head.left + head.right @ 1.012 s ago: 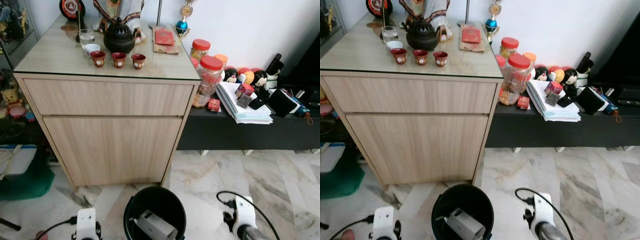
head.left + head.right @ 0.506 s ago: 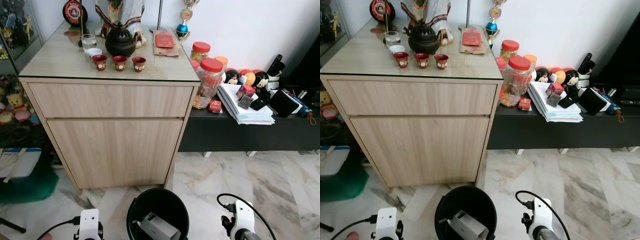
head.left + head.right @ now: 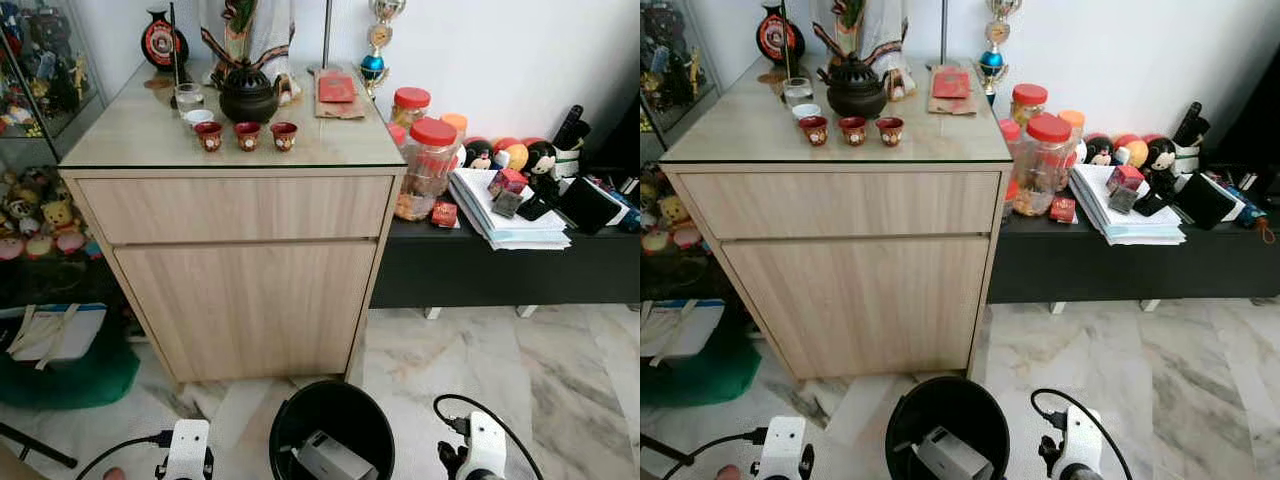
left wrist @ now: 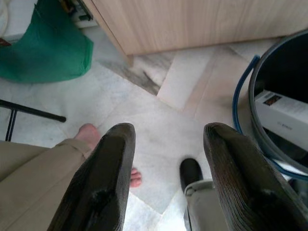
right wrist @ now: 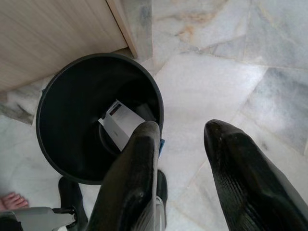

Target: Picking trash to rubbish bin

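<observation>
Black bin (image 3: 331, 428) on marble floor (image 3: 560, 380), just in front of wood cabinet (image 3: 240, 260), between the two arms; white box (image 3: 335, 459) lying inside, seen tilted against the inner wall in right wrist view. Bin's blue handle (image 4: 238, 103) seen at rim in left wrist view. Left end effector (image 4: 168, 192): fingers spread, nothing held, hung low over floor beside bin. Right end effector (image 5: 180, 183): fingers spread, nothing held, hung over bin's edge & floor. White wrist units w/ black cables seen at lower edge of head views, left (image 3: 187, 452) & right (image 3: 482, 450). Cabinet top, glass-covered, carries: black teapot (image 3: 247, 95), 3 red cups (image 3: 247, 135) in a row in front of it, clear glass (image 3: 187, 97), white cup next to it, red packet (image 3: 336, 88), round vase (image 3: 162, 42) at back corner, trophy (image 3: 376, 50) at back. To robot's right of cabinet, low black bench (image 3: 500, 265) w/ red-lidded jars (image 3: 428, 165), paper stack (image 3: 510, 210), round toys (image 3: 510, 155), small red box (image 3: 444, 212), black items. To robot's left: glass display case w/ figures (image 3: 40, 70), plush toys (image 3: 45, 225) lower down, green bag (image 3: 70, 365) on floor. A person's bare foot (image 4: 91, 134) & tan trouser leg (image 4: 33, 163) close to left end effector; toes (image 5: 12, 199) also noted in right wrist view.
</observation>
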### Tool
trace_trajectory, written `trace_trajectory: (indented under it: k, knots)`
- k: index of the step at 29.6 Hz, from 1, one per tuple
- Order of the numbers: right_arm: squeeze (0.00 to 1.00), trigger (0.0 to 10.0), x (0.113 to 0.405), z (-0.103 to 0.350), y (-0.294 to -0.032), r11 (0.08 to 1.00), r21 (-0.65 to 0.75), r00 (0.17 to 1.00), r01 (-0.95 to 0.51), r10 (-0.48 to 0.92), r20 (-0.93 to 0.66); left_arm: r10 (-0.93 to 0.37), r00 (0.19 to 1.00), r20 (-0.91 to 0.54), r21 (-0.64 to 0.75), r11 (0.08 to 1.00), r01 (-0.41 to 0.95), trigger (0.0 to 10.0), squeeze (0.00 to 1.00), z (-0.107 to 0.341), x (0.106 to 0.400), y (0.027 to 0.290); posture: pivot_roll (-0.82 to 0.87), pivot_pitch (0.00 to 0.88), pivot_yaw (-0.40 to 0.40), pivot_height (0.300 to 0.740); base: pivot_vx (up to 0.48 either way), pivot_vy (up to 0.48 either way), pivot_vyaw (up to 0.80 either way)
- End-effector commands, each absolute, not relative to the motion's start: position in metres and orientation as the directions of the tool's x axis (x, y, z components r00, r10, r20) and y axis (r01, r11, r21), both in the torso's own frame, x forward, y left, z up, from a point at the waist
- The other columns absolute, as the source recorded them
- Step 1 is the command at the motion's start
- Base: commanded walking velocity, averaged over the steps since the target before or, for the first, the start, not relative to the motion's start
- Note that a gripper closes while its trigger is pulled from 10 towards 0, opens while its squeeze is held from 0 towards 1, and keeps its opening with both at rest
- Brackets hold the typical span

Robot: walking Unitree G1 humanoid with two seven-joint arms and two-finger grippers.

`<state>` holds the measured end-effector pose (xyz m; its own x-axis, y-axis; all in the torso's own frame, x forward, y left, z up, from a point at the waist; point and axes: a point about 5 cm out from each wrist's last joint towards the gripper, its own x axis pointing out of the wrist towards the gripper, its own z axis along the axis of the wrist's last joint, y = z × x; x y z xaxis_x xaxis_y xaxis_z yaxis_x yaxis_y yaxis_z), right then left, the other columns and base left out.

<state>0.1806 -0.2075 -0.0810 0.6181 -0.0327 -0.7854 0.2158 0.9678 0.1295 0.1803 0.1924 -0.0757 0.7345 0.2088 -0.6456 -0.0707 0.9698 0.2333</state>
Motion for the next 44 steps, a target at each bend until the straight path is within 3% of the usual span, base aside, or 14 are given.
trace_trajectory:
  k: [1, 33, 44]
  knots:
    - [0.00, 10.0, 0.182, -0.080, -0.209, 0.964, 0.133, 0.625, 0.230, -0.042, -0.779, 0.203, 0.721, -0.663, 0.238, 0.970, -0.054, 10.0, 0.00, -0.076, 0.182, 0.193, -0.02, 0.009, -0.064, 0.740, 0.000, 0.000, 0.00]
    - [0.00, 10.0, 0.181, -0.080, -0.215, 0.960, 0.126, 0.615, 0.250, -0.057, -0.787, 0.179, 0.683, -0.708, 0.197, 0.979, -0.053, 10.0, 0.00, -0.082, 0.175, 0.185, -0.03, 0.012, -0.086, 0.740, 0.000, 0.000, 0.00]
    - [0.00, 10.0, 0.180, -0.080, -0.215, 0.959, 0.127, 0.615, 0.254, -0.059, -0.786, 0.173, 0.682, -0.710, 0.190, 0.980, -0.051, 10.0, 0.00, -0.083, 0.174, 0.184, -0.03, 0.013, -0.087, 0.740, -0.196, 0.000, 0.00]
